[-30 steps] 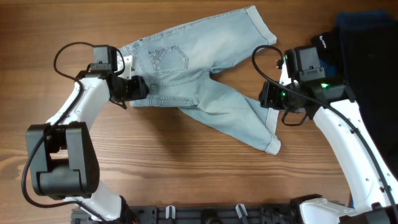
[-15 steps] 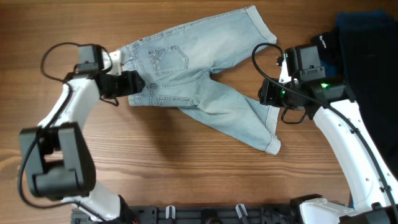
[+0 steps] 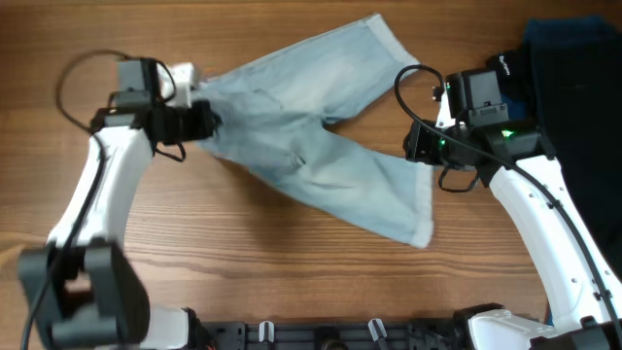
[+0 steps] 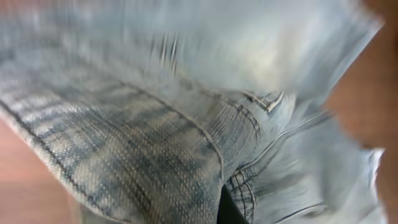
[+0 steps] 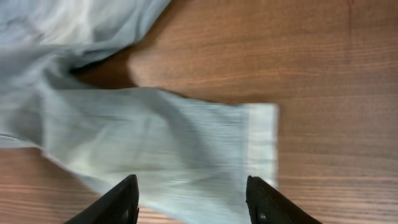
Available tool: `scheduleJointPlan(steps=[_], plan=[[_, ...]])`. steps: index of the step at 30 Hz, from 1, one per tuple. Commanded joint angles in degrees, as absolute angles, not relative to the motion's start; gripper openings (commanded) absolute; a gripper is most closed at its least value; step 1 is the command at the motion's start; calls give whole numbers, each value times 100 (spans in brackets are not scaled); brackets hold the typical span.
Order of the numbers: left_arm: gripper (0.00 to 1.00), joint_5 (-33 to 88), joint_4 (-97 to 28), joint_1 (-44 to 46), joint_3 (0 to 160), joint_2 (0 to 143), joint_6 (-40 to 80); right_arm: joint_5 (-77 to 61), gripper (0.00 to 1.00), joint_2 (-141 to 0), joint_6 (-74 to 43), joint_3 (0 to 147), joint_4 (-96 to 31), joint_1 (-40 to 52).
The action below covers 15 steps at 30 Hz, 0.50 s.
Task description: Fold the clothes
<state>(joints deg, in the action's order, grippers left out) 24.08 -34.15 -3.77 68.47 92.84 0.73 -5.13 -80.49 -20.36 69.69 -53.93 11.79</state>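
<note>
Two hands, three views.

Overhead. Left hand point(image 3: 202, 122): closed on the waist edge of the denim shorts point(image 3: 321, 156), cloth bunched at its fingertips. The shorts spread away from it across the counter point(image 3: 243, 253), one leg running up and away, the other slanting down to end just below the right hand point(image 3: 416, 148). The right hand sits beside that lower leg. Whether it is open or shut cannot be told from above. Behind the right hand lie a dark blue cloth point(image 3: 573, 31) and a black garment point(image 3: 583, 107), both clear of the shorts.

Left wrist. Blurred denim point(image 4: 155, 124) fills the frame, seams and a thick woven edge hard against the lens. The fingers are hidden by cloth.

Right wrist. Right hand point(image 5: 191, 186): fingers point(image 5: 124, 202) about half open, nothing between them. One leg of the shorts point(image 5: 161, 143) lies beneath and ahead of the fingers, its cuffed hem point(image 5: 261, 146) just past the far finger. Contact cannot be told. Bare counter point(image 5: 280, 56) beyond.

Change from half a second ago: the left hand has moved up and outward, dragging the waist with it. The pocket stitching no longer shows, and the cloth is smeared by motion. The right hand is unmoved.
</note>
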Motion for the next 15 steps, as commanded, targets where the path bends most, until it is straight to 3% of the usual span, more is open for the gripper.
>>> scheduleJointPlan(steps=[1,5,6,7,8,9,10,15], plan=[[4,1688,-2930,-436,7046,9194,49,-602,56,-8090,-2121,6973,-5256,1162],[4,1374,-2161,-436,7041,10027,49,-604,56,-8090,-2174,6973,-5231,1162],[8,1326,-1935,-436,7041,10311,51,-611,56,-8090,-2239,6973,-5234,1162],[17,1293,-1776,-436,7041,10527,56,-672,56,-8090,-2265,6973,-5236,1162],[44,1267,-1656,-443,7041,10718,54,-757,55,-8090,-2263,6973,-5236,1162],[59,1190,-1584,-443,7041,10906,60,-858,55,-8090,-2263,6973,-5251,1162],[67,1131,-1599,-449,7041,10984,75,-913,55,-8090,-2257,6973,-5269,1162],[75,1037,-2152,-548,7043,10816,69,-928,54,-8090,-2248,6973,-5360,1162]])
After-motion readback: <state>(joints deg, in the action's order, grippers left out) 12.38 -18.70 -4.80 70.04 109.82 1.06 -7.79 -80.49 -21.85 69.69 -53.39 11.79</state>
